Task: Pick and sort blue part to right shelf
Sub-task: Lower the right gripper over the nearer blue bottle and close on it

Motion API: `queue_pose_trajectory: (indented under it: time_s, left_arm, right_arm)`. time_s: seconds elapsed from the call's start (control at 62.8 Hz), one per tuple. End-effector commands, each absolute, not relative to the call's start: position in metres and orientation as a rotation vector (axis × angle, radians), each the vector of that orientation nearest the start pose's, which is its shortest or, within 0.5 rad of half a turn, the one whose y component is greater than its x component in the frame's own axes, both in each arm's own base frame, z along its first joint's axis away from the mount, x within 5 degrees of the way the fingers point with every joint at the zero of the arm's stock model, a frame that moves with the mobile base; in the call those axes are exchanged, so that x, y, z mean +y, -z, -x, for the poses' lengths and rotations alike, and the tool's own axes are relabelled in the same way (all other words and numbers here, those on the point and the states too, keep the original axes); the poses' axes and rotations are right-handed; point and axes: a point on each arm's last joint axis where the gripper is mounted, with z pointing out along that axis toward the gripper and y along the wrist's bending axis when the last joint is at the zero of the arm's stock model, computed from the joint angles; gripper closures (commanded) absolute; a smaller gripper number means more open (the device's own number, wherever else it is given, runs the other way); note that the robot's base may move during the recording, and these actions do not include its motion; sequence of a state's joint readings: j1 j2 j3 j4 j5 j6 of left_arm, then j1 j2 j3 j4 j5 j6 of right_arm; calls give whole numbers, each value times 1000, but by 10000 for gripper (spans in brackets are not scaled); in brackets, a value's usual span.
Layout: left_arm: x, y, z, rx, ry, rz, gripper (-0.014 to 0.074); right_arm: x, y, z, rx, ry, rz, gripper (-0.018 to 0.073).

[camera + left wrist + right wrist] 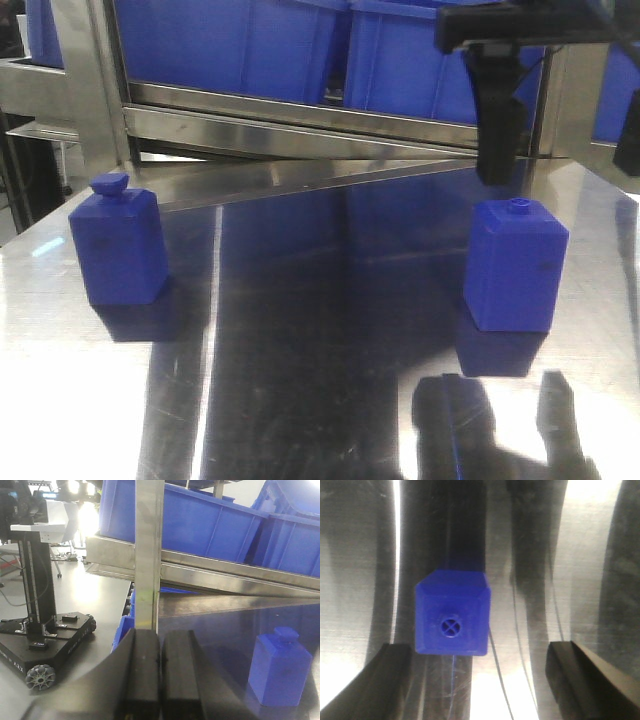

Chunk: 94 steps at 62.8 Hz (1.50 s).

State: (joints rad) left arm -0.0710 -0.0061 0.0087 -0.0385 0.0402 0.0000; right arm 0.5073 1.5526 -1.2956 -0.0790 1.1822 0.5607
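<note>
The blue part (515,265) stands upright on the steel table (300,330), right of centre, a small round nub on its top. In the right wrist view the blue part (451,620) is seen from above. My right gripper (480,680) hangs over it, open, with its fingers (497,140) clear of the block. My left gripper (160,675) is shut with nothing between its fingers. The right shelf (300,115) is the steel rack behind the table, holding blue bins (230,40).
A second blue block (115,245) with a wider cap stands at the table's left; the left wrist view shows this block (280,667) too. A steel post (149,555) rises ahead of the left gripper. A black wheeled stand (35,630) is on the floor at left.
</note>
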Motion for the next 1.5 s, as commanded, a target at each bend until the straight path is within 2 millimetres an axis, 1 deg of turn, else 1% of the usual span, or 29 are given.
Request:
queue_pose_trajectory:
  time_s: [0.0, 0.334, 0.509, 0.732, 0.923, 1.13, 1.481]
  left_arm:
    - [-4, -208, -55, 1450, 98, -12, 472]
    - [-4, -208, -55, 1450, 98, -12, 472]
    - [-4, -208, -55, 1450, 98, -12, 472]
    - [-4, -208, -55, 1450, 98, -12, 472]
    - [-4, -208, -55, 1450, 98, -12, 472]
    - [-4, -208, -55, 1450, 98, -12, 472]
    - [-4, -208, -55, 1450, 98, -12, 472]
  right_arm:
    - [143, -317, -269, 2831, -148, -58, -55]
    - [148, -307, -278, 2832, -150, -55, -55]
    - [151, -299, -284, 2836, -149, -84, -55]
    - [156, -281, -293, 2865, -111, -79, -55]
    - [156, -270, -292, 2865, -121, -77, -55]
    - [155, -267, -291, 2873, -112, -77, -55]
    - [154, -267, -292, 2866, -107, -66, -52]
